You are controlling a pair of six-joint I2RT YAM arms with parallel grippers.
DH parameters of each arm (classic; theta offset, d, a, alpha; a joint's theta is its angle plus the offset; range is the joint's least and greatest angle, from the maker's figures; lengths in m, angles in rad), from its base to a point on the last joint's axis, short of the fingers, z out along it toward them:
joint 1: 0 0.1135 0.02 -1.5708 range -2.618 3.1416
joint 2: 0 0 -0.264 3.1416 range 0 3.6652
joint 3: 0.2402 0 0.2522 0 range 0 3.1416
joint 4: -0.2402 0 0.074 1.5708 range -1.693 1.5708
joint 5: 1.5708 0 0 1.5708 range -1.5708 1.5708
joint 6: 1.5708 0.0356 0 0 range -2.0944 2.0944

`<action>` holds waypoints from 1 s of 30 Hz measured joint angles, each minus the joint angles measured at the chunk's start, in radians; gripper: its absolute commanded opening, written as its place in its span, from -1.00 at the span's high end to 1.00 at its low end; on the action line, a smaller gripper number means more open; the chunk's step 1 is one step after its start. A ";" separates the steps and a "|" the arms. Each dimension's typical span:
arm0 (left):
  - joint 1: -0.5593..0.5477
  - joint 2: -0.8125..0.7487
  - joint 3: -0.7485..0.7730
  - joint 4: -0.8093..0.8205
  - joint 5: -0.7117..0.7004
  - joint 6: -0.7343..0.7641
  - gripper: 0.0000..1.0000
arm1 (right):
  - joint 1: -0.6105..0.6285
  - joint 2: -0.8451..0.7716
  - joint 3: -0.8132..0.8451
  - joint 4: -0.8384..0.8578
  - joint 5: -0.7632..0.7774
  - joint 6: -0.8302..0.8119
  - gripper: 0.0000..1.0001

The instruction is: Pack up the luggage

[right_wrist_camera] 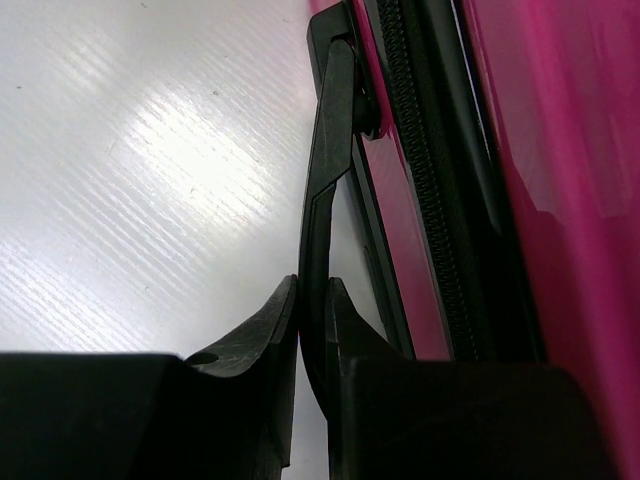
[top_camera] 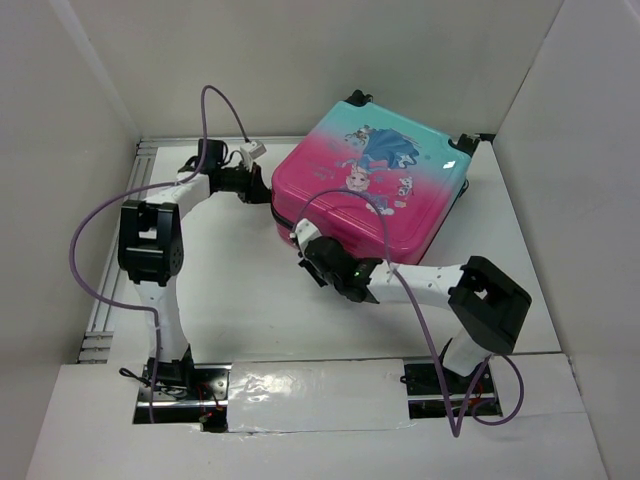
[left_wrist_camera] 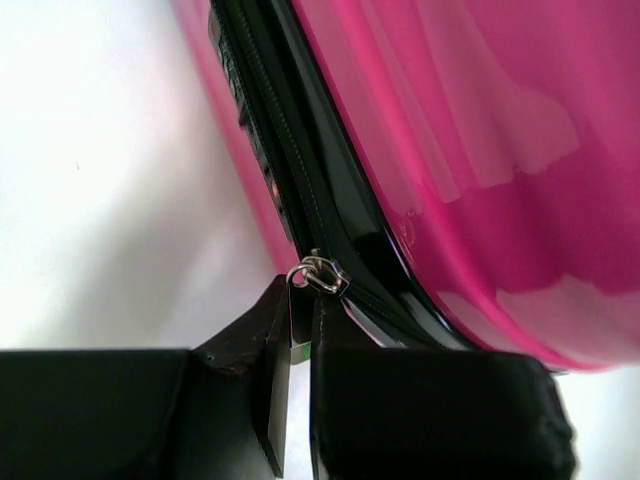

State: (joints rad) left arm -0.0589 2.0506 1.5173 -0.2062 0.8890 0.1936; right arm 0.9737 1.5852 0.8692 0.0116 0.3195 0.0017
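Observation:
The luggage (top_camera: 375, 180) lies flat and closed on the white table, its pink-to-teal shell with the princess print facing up. My left gripper (top_camera: 262, 185) is at its left edge, shut on the metal zipper pull (left_wrist_camera: 298, 352). The silver slider (left_wrist_camera: 322, 275) sits on the black zipper track just above my fingertips, beside the pink shell (left_wrist_camera: 480, 150). My right gripper (top_camera: 305, 250) is at the near-left edge, shut on the black side handle (right_wrist_camera: 328, 170). That handle runs along the pink shell (right_wrist_camera: 560, 150) next to the zipper track (right_wrist_camera: 420, 180).
White walls enclose the table on the left, back and right. An aluminium rail (top_camera: 110, 300) runs along the left edge. Purple cables (top_camera: 100, 215) loop over both arms. The suitcase wheels (top_camera: 465, 143) point to the far right corner.

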 measured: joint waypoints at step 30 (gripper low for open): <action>0.017 0.146 0.207 0.177 -0.091 -0.167 -0.60 | 0.051 0.057 0.040 -0.008 0.082 0.006 1.00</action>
State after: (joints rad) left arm -0.0418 2.1967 1.7245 -0.0296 0.7982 0.0269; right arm 1.0248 1.6424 0.9089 0.0032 0.4015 0.0082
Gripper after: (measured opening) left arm 0.712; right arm 0.167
